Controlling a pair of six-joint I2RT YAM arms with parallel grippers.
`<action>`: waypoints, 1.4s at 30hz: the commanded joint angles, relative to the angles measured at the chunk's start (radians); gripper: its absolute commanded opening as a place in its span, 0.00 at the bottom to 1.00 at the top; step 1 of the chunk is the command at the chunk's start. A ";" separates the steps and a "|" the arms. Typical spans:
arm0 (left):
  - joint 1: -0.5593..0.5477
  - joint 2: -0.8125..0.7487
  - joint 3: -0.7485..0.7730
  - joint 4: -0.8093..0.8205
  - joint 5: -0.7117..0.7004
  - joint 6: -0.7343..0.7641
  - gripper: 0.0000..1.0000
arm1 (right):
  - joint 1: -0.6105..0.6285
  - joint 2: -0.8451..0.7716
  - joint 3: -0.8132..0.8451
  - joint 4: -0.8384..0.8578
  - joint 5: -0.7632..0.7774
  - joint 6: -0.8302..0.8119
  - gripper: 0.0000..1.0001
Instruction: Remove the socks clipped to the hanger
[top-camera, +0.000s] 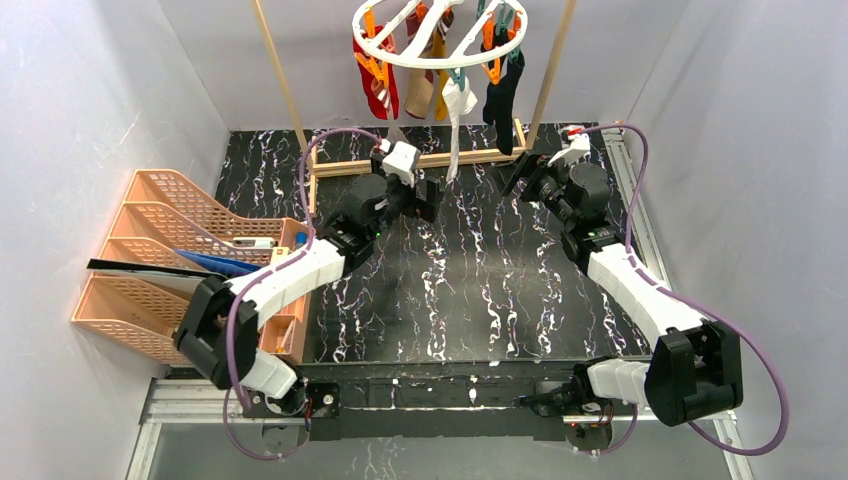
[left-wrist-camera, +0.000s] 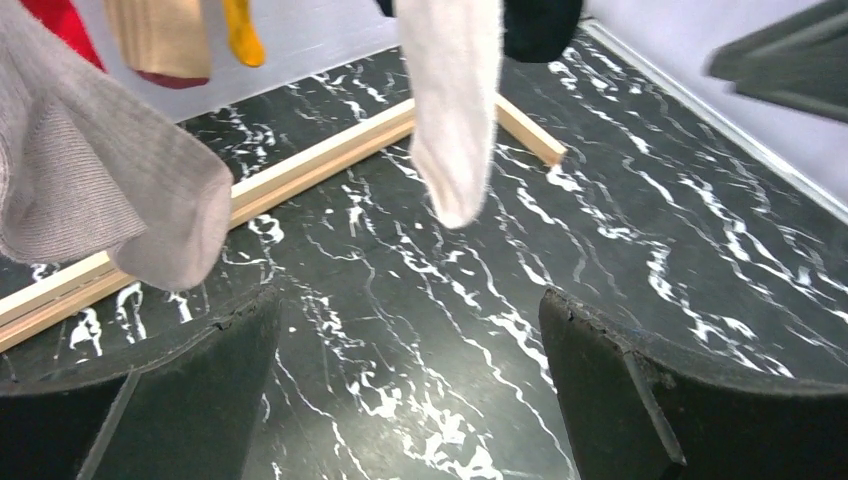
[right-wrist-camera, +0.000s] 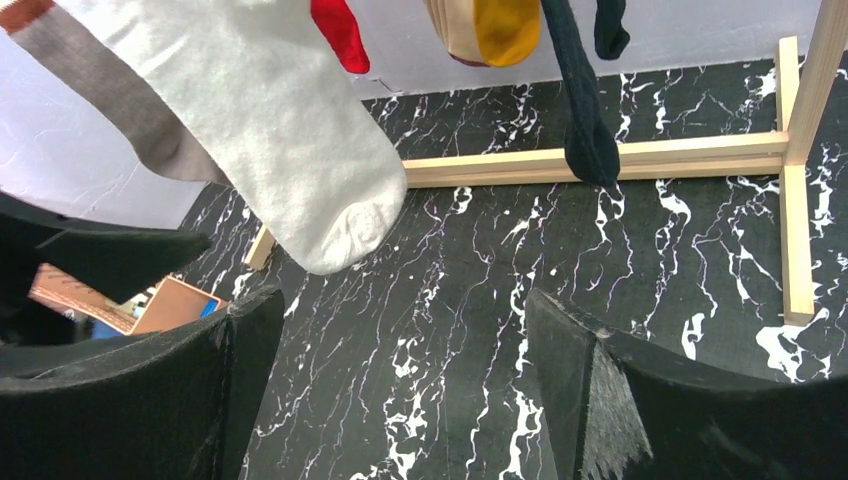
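Left gripper (left-wrist-camera: 410, 400) wide, empty. Grey sock (left-wrist-camera: 100, 180) just above its left finger, white sock (left-wrist-camera: 452, 110) ahead between the fingers, tops cut off. Right gripper (right-wrist-camera: 400, 400) wide, empty, navy sock (right-wrist-camera: 585, 110) ahead. Hanger (top-camera: 440, 65) partly cropped overhead.

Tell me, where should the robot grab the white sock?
Probably grip the white sock near its dangling toe, coming from the near side with the left tool. It hangs straight down, toe clear of the other socks, just ahead of that open tool.
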 joint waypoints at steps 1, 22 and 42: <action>-0.014 0.071 -0.012 0.217 -0.161 0.051 0.98 | -0.003 -0.037 0.010 0.067 0.010 -0.028 0.98; -0.031 0.317 0.180 0.371 -0.060 0.009 0.98 | -0.003 0.004 0.039 0.059 0.003 -0.041 0.98; -0.031 0.425 0.305 0.358 -0.104 -0.028 0.41 | -0.003 0.003 0.060 0.038 -0.003 -0.046 0.98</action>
